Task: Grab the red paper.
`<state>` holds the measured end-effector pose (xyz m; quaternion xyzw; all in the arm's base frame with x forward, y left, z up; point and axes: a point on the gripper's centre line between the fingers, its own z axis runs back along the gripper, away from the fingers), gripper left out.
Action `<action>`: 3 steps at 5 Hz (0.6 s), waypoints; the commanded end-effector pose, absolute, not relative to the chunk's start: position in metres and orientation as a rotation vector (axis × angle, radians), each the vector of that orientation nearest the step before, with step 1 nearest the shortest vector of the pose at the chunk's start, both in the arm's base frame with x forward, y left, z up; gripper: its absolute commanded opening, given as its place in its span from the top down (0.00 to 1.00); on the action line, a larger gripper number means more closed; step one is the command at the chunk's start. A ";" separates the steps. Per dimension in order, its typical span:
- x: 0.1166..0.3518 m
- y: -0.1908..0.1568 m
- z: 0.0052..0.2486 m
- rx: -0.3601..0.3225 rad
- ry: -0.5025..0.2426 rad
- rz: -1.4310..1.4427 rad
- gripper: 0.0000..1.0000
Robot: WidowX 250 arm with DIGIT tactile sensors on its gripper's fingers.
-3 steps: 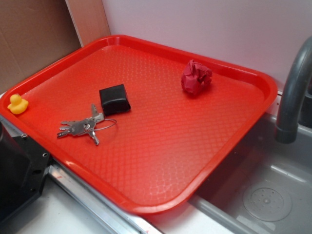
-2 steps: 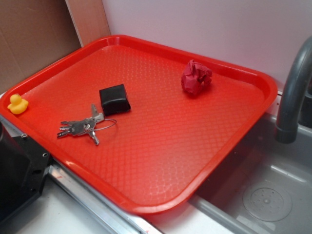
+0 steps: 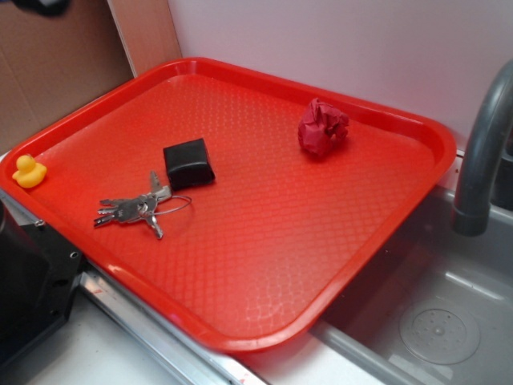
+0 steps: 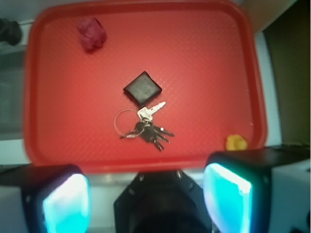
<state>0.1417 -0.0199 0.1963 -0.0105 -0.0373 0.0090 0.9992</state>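
The red paper [image 3: 322,127] is a crumpled dark crimson ball lying near the far right rim of the red tray [image 3: 417,200]. In the wrist view the paper [image 4: 92,34] lies at the top left of the tray [image 4: 34,97]. My gripper [image 4: 146,196] hangs high above the tray's near edge, far from the paper. Its two cyan-lit pads [image 4: 65,204] stand wide apart with nothing between them. In the exterior view only a dark piece of the arm [image 3: 38,5] shows at the top left edge.
A black box [image 3: 188,163], a bunch of keys [image 3: 138,208] and a yellow duck [image 3: 29,171] lie on the tray. A grey faucet [image 3: 481,152] and a sink [image 3: 433,321] are at the right. A black robot base [image 3: 28,281] is at the left.
A dark piece of the arm has come into the top left corner of the exterior view. The paper and the other things have not moved.
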 end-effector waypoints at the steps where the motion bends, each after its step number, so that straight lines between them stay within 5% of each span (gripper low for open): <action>1: 0.212 -0.053 0.159 -0.077 -0.186 -0.064 0.00; 3: 0.295 -0.089 0.128 -0.070 -0.297 -0.127 0.00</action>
